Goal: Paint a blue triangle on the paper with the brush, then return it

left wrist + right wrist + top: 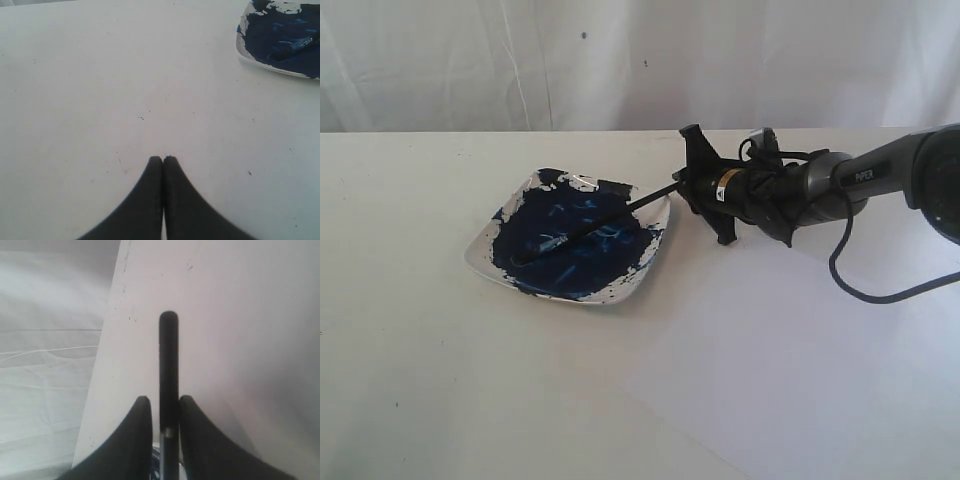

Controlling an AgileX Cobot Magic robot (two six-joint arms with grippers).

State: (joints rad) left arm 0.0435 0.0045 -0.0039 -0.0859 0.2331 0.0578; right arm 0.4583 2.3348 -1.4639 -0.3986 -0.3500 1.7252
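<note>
You have the brush (585, 228), thin and black-handled, lying slanted across the blue-smeared dish (478, 256), with its tip down in the paint and its handle reaching out past the rim, while the paper (800, 390), a plain white sheet, lies flat near that dish.
</note>
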